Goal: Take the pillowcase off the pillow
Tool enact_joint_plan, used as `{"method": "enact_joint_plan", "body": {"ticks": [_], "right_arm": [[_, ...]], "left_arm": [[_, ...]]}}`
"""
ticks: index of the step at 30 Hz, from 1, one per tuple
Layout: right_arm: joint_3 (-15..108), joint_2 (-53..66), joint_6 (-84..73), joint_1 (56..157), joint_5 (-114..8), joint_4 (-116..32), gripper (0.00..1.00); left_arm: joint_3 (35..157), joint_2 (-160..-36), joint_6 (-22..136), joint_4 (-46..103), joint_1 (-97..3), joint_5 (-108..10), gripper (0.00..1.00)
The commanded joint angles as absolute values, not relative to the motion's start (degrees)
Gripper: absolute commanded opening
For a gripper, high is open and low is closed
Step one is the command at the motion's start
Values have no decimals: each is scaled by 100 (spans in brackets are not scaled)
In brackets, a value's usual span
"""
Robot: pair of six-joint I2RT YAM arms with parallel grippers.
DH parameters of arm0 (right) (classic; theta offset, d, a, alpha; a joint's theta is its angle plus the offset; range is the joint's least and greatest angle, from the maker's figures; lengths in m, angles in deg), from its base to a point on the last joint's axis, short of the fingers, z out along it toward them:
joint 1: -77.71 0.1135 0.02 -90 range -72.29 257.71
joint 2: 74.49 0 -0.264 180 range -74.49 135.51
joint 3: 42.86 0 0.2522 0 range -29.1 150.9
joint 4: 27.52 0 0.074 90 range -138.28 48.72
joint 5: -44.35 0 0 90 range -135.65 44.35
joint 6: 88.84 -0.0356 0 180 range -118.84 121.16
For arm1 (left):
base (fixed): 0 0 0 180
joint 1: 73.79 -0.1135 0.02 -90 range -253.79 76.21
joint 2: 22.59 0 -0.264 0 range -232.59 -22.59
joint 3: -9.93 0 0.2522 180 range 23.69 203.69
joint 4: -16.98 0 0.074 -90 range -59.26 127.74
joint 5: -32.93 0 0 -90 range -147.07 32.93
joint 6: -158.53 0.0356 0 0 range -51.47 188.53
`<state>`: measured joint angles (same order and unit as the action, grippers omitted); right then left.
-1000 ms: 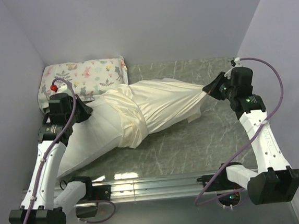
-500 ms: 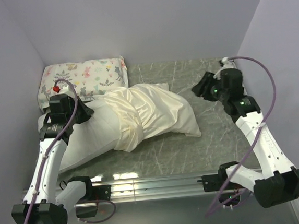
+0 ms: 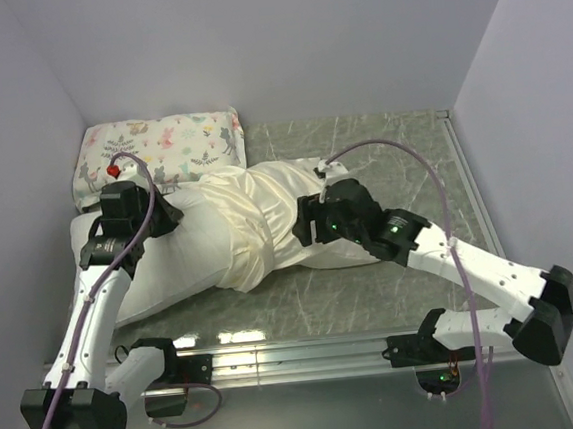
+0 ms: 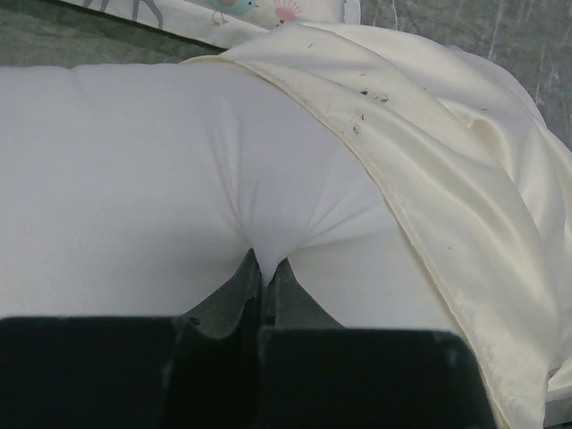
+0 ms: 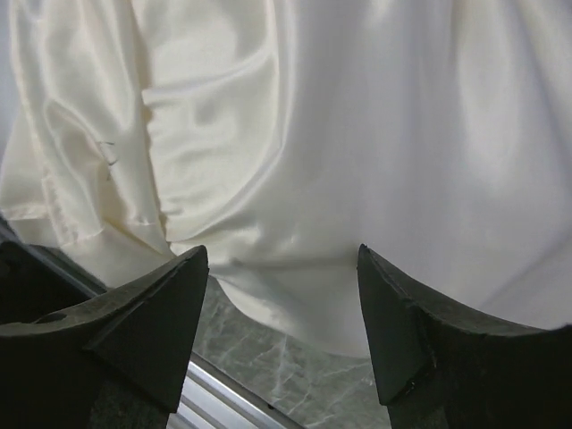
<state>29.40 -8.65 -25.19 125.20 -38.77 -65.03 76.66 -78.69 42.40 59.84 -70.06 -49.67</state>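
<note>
The white pillow [image 3: 185,258] lies across the left of the table, its left half bare. The cream pillowcase [image 3: 266,211] covers its right half and is bunched in folds around the middle. My left gripper [image 3: 161,213] is shut, pinching a fold of the bare pillow [image 4: 134,179] at its tips [image 4: 264,268], with the pillowcase hem [image 4: 393,206] just to the right. My right gripper [image 3: 302,223] hangs open over the pillowcase's near edge. In the right wrist view its fingers [image 5: 281,259] straddle shiny cream fabric [image 5: 313,134] without gripping it.
A small floral animal-print pillow [image 3: 160,145] lies at the back left against the wall. Marble tabletop [image 3: 401,144] shows to the right of the pillowcase. A metal rail [image 3: 299,354] runs along the near edge, and walls close in on both sides.
My right gripper let go of the pillowcase's far right end, opened, and swung left over the case's middle. The stretched case fell slack. The left gripper kept its pinch.
</note>
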Motion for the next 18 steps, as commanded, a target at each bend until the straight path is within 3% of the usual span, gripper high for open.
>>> {"method": "enact_joint_plan", "body": {"ticks": [1,3,6,7,8,18], "right_arm": [[3268,-542,-2696,12711,-3212,-6176,74],[3348,-270,-2723,12711,-3063,-6306,60],[3401,-111,-2696,12676,-2773,-6535,26],[3366,-145,-2705,12632,-2502,-6597,9],[3331,-189,-2714,12562,-2421,-6641,2],[2882,-1717,-2389,9734,-3140,-6879,0]], "left_arm": [[7730,-7858,4260,5658,-6913,-5065,0],[7730,-7849,4260,5693,-6904,-5083,0],[7783,-7796,4286,5754,-6904,-5127,0],[7844,-7779,4295,5789,-6904,-5144,0],[7870,-7752,4304,5816,-6904,-5188,0],[8354,-7462,4296,6097,-7000,-5689,0]]}}
